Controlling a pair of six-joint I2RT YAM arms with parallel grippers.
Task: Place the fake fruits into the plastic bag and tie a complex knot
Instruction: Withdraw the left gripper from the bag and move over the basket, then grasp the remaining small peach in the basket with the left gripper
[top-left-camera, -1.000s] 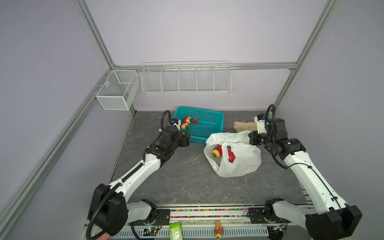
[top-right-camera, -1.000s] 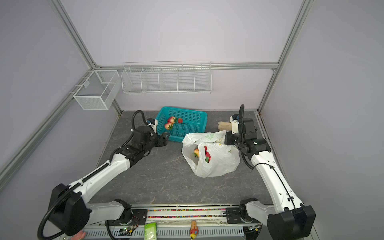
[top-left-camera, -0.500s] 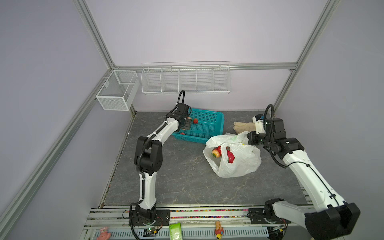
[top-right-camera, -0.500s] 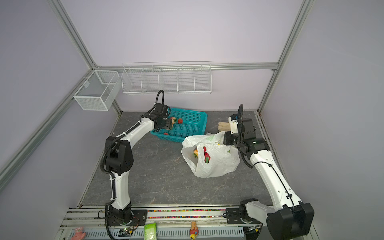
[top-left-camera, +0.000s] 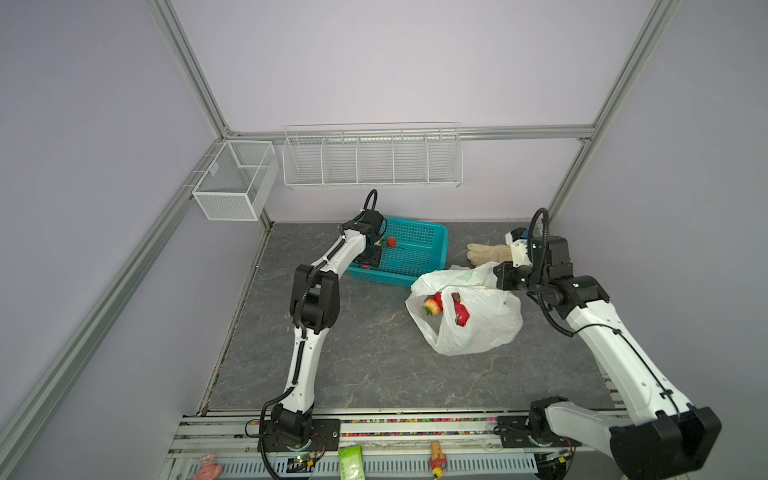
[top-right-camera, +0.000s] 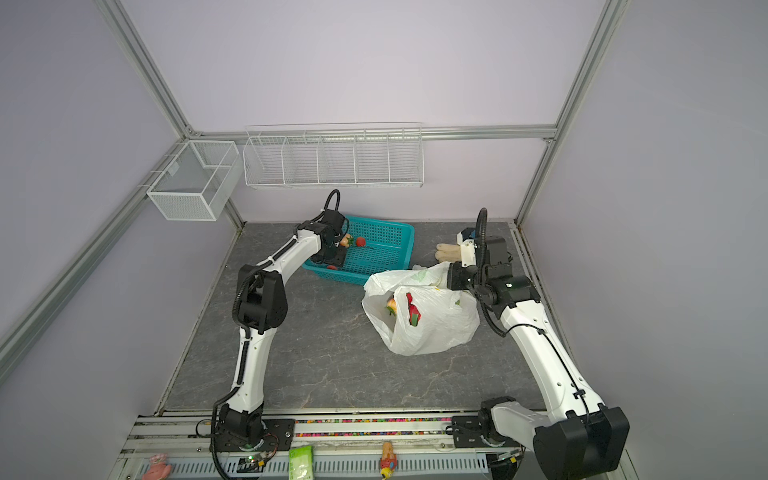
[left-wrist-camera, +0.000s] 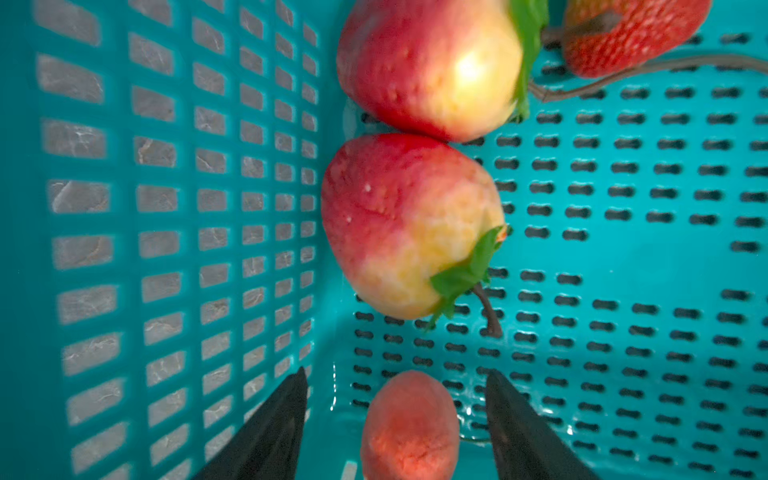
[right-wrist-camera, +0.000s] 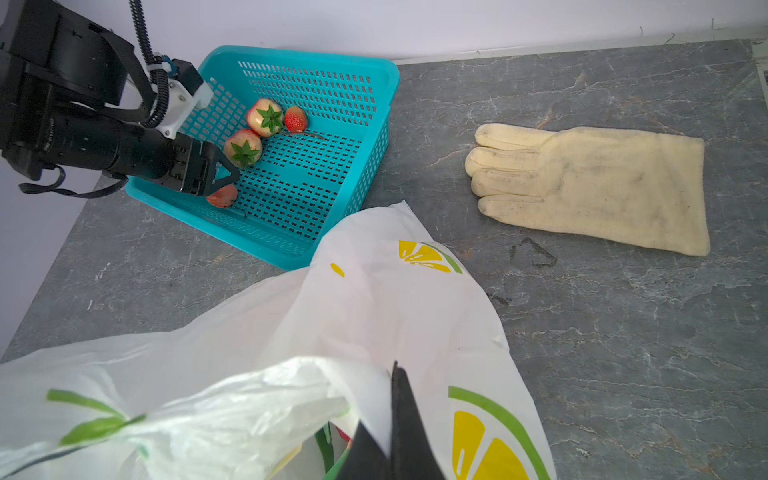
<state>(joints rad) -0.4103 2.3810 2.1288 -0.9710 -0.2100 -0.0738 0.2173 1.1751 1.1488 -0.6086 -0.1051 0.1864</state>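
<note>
Left gripper (left-wrist-camera: 397, 376) is being held spread inside the teal basket (top-left-camera: 440, 252), a small peach-red fruit (left-wrist-camera: 409, 428) being straddled, seemingly untouched. Plastic bag (top-left-camera: 478, 332), just beside the basket with fake fruits (top-left-camera: 461, 314) inside, is being pinched at its rim by the pressed-together right gripper (right-wrist-camera: 397, 405).

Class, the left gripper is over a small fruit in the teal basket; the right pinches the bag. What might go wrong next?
1. The left gripper straddles the small fruit close to the basket wall; a finger may catch the wall, or the fruit may squirt out.
2. The right gripper pinches a thin fold of the plastic bag; it may slip and the mouth sag.
</note>
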